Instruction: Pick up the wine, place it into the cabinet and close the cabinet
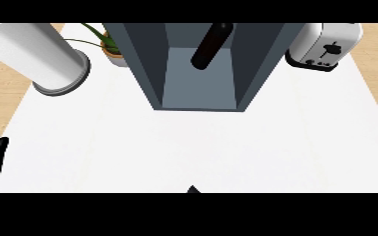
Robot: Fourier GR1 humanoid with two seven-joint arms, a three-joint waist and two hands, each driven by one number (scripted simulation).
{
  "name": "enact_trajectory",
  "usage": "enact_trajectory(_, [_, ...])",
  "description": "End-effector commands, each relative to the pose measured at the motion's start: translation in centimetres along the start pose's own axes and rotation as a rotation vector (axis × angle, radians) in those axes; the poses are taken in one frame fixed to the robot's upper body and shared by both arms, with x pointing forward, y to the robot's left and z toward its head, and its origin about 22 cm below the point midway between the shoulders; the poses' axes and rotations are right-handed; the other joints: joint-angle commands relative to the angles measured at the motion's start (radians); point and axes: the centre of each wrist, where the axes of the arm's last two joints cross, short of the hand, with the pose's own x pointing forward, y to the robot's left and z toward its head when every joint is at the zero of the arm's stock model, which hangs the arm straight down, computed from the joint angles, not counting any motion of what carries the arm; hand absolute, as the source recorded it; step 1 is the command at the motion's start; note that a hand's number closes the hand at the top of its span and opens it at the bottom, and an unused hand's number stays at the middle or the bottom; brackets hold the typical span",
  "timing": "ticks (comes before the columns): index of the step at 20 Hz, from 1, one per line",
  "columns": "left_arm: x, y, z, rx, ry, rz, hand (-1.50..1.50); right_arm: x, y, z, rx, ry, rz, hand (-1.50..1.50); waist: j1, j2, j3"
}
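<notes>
The dark wine bottle (210, 45) leans at a slant inside the grey-blue cabinet (148, 65) at the back middle of the white counter, and no hand touches it. The cabinet's front faces me and is open, showing its floor and side walls. I see no door. A black sliver at the left edge (3, 152) looks like part of my left hand. A small black tip at the lower edge (193, 189) may belong to my right hand, though too little of it shows to be sure.
A big white cylinder with a grey rim (52, 60) slants in from the upper left. A potted plant (111, 47) stands just left of the cabinet and a white toaster (325, 47) just right of it. White counter (192, 145) stretches in front.
</notes>
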Motion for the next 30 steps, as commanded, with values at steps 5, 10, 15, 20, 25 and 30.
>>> enact_trajectory(5, [0.4,-0.5,0.0,-0.016,0.007,0.032,-1.50,2.2,1.3,-6.3,0.056,-0.065,-0.090,1.50,0.019,0.004,0.001])
enact_trajectory(10, [0.3,-0.5,-0.5,0.014,0.005,0.023,-1.50,4.4,1.1,-11.1,0.032,-0.076,-0.060,1.50,0.020,0.003,0.001])
enact_trajectory(15, [0.3,-2.1,0.0,0.016,0.007,0.040,-1.50,5.2,0.1,-16.2,-0.025,-0.103,-0.023,1.50,0.021,0.006,0.002])
enact_trajectory(20, [-0.9,-0.4,-1.4,0.025,-0.006,0.015,-1.50,4.7,-1.7,-19.7,-0.082,-0.111,0.155,1.50,0.001,0.006,0.002])
enact_trajectory(25, [-1.0,-1.3,-1.3,0.025,-0.026,0.023,-1.50,1.6,-5.4,-22.3,-0.143,-0.066,0.142,1.50,0.002,0.008,0.003])
enact_trajectory(30, [-0.5,-0.7,-2.5,0.024,-0.012,0.008,-1.50,0.0,-8.7,-23.5,-0.156,-0.046,0.127,1.50,-0.006,0.007,0.004])
